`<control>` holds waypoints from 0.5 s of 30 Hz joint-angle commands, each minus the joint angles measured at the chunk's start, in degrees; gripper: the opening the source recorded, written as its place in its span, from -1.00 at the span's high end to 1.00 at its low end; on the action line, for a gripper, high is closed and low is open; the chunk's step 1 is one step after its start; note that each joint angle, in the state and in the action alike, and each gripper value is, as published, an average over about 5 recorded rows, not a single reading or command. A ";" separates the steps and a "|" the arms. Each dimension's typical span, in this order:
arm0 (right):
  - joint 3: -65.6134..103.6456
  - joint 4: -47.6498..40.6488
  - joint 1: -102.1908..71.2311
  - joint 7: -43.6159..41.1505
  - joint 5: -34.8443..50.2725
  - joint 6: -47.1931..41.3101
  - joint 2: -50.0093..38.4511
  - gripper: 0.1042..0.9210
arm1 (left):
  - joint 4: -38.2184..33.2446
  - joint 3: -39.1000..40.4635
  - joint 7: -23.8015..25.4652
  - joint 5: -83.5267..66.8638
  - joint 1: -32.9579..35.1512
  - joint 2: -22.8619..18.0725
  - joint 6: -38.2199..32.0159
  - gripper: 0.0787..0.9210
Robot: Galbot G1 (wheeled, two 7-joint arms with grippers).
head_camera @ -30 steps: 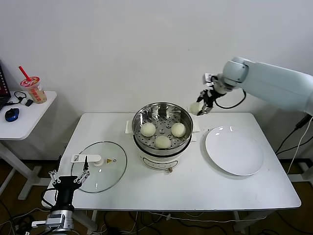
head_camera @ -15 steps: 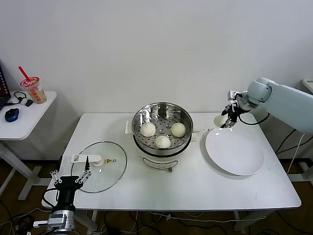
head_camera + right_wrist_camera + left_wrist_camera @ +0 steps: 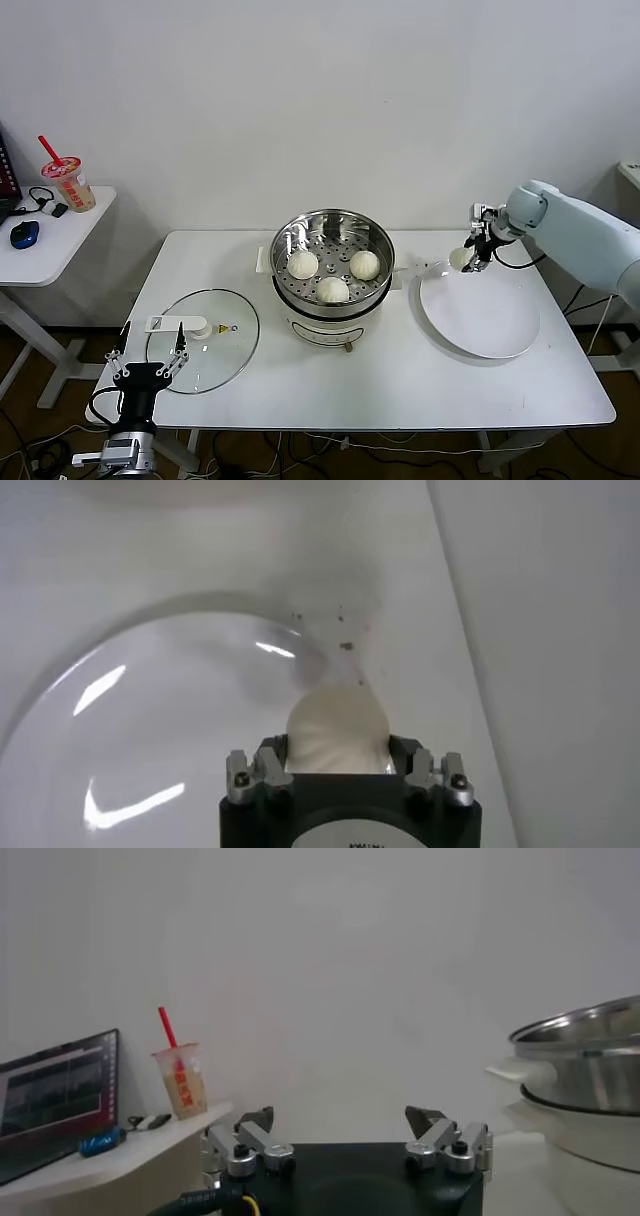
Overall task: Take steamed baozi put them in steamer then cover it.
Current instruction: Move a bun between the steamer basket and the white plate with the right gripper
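Note:
The steamer (image 3: 284, 232), a shiny steel pot on a white base, stands mid-table with three baozi on its tray: one on the left (image 3: 302, 264), one in front (image 3: 332, 290) and one on the right (image 3: 365, 265). My right gripper (image 3: 466, 259) is shut on the fourth baozi (image 3: 460, 259) and holds it just over the far left rim of the white plate (image 3: 490, 325). The right wrist view shows that baozi (image 3: 336, 725) between the jaws above the plate (image 3: 150, 730). My left gripper (image 3: 150, 355) is open and empty, parked low at the table's front left.
The glass lid (image 3: 215, 355) with a white handle lies flat on the table left of the steamer. A side table at far left holds a drink cup (image 3: 68, 183) and a mouse (image 3: 24, 234). The steamer's side (image 3: 590, 1078) shows in the left wrist view.
My right gripper has carried the baozi from beside the steamer's far right rim rightward and down to the plate's far left rim. The left arm has hardly moved.

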 commanded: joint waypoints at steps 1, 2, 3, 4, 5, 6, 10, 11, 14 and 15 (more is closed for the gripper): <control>5.42 -6.36 -4.48 0.18 -4.81 1.03 2.73 -0.39 | 0.20 -0.01 -0.03 0.05 -0.02 0.13 0.01 -0.77; 5.56 -6.50 -4.66 0.19 -5.02 1.10 2.82 -0.39 | 0.26 0.02 -0.04 0.04 -0.03 0.13 -0.01 -0.77; 5.72 -6.64 -4.84 0.22 -5.18 1.15 2.92 -0.39 | 0.30 0.04 -0.04 0.04 -0.02 0.12 -0.04 -0.77; 5.91 -6.82 -5.06 0.24 -5.39 1.23 3.05 -0.39 | 0.36 0.07 -0.05 0.04 -0.01 0.10 -0.08 -0.77; 6.14 -7.01 -5.28 0.25 -5.61 1.31 3.19 -0.39 | 0.41 0.10 -0.06 0.04 0.01 0.08 -0.11 -0.77; 6.39 -7.25 -5.48 0.26 -5.83 1.36 3.35 -0.40 | 0.46 0.11 -0.06 0.04 0.02 0.06 -0.14 -0.77; 8.37 -8.90 -6.53 0.11 -7.71 2.19 4.28 -0.40 | 0.57 0.06 -0.11 0.05 0.08 0.00 -0.20 -0.77; 8.92 -9.25 -6.83 0.08 -8.14 2.38 4.50 -0.40 | 0.57 0.00 -0.12 0.04 0.10 -0.01 -0.20 -0.77; 10.12 -9.83 -7.47 0.09 -8.95 2.58 4.92 -0.41 | 0.67 -0.17 -0.15 0.02 0.18 -0.03 -0.24 -0.77; 10.36 -9.94 -7.58 0.10 -9.12 2.65 5.01 -0.42 | 0.70 -0.22 -0.16 0.01 0.21 -0.05 -0.27 -0.77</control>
